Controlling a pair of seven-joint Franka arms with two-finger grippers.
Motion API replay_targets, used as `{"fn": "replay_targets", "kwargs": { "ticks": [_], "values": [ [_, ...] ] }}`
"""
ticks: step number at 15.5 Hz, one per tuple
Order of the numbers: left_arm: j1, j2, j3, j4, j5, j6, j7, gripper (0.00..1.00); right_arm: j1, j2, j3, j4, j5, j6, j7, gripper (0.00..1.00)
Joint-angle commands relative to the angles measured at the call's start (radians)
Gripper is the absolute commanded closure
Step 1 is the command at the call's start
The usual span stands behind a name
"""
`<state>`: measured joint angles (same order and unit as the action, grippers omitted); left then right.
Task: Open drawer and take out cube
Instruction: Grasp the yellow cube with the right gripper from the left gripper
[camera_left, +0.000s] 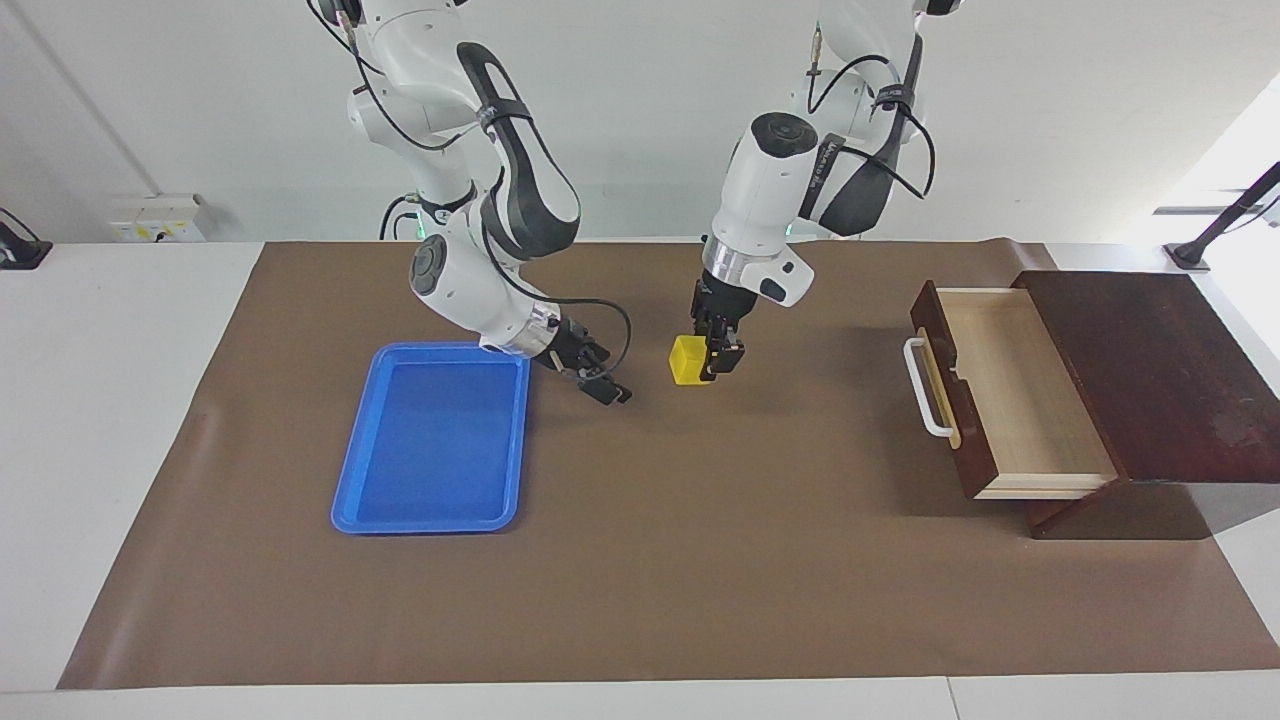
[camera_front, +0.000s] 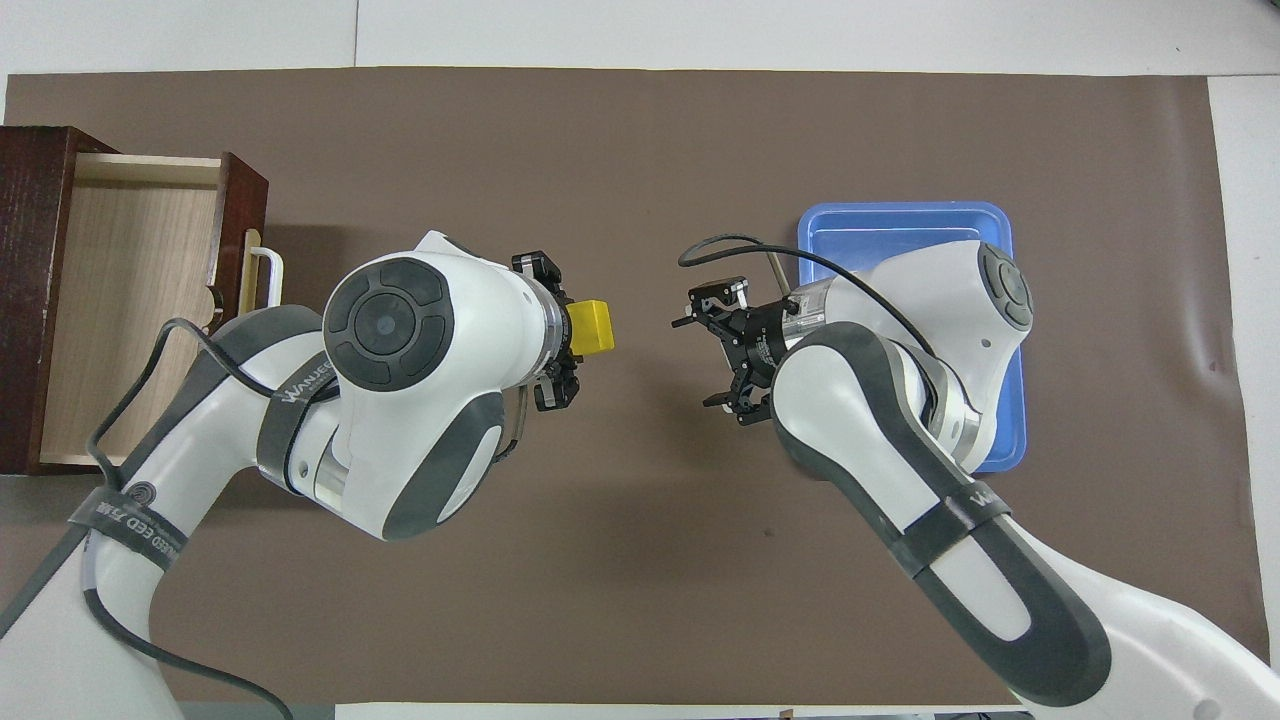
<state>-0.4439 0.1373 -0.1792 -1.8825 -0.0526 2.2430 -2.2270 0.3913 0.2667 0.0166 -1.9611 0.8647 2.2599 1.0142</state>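
Already out of the drawer (camera_left: 1010, 385), the cube (camera_left: 688, 361), small, bright yellow and solid-coloured, hangs clamped in the left gripper (camera_left: 716, 364) over the brown mat (camera_left: 640, 560). Risk seems highest at a handover: the right gripper (camera_left: 606, 388), fingers spread, hovers close beside it, and an early release could drop the cube. The blue tray (camera_left: 352, 470) lies empty toward the right arm's end.

Cube (camera_left: 688, 360) between drawer (camera_left: 990, 390) and tray (camera_left: 432, 435)
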Motion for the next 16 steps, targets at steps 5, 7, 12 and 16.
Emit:
{"fn": "replay_targets", "kwargs": {
  "ticks": [5,7,12,16],
  "values": [
    [-0.038,-0.016,0.015,-0.033,-0.018,0.049,-0.010,1.00,0.055,0.037,-0.001,0.112,0.030,-0.011,0.164,0.00],
    [-0.045,-0.016,0.015,-0.033,-0.018,0.050,-0.010,1.00,0.061,0.040,-0.001,0.122,0.030,-0.003,0.190,0.00],
    [-0.059,-0.013,0.015,-0.050,-0.018,0.064,-0.008,1.00,0.083,0.040,-0.001,0.139,0.028,-0.009,0.224,0.00],
    [-0.058,-0.015,0.017,-0.050,-0.018,0.055,-0.008,1.00,0.080,0.040,-0.003,0.136,0.025,-0.013,0.224,0.00]
  ]
}}
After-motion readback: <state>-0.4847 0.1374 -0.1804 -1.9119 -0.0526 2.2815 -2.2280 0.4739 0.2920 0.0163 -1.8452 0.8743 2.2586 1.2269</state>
